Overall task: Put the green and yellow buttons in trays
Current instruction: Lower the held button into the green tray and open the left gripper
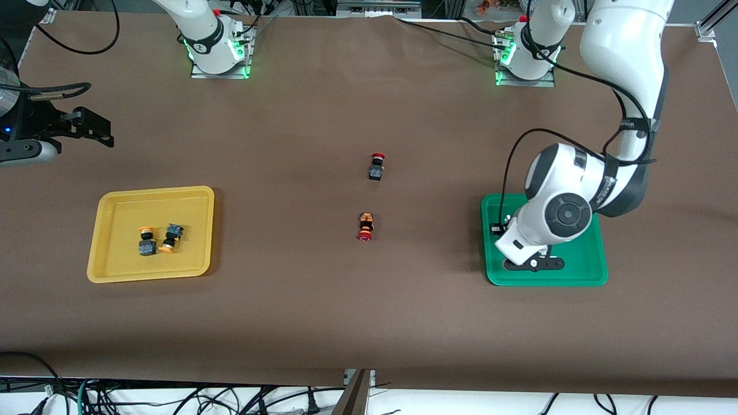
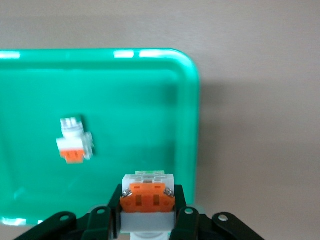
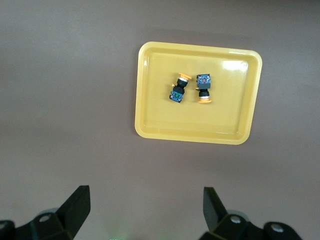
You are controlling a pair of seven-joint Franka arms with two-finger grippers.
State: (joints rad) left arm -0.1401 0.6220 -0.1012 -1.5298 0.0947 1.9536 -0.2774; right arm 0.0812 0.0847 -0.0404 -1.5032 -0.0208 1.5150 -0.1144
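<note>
Buttons sit sorted: two yellow buttons lie together in the yellow tray, toward the right arm's end of the surface. The left tool hangs over the green tray, clamped on a white-grey button; another white-grey button lies in that tray. The right tool waits spread wide near the yellow tray. Two red-capped switches rest mid-surface.

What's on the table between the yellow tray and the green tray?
Two red-capped switches, shown in the front view: one farther from the camera, one nearer. They lie on bare brown table between the yellow tray and the green tray.
</note>
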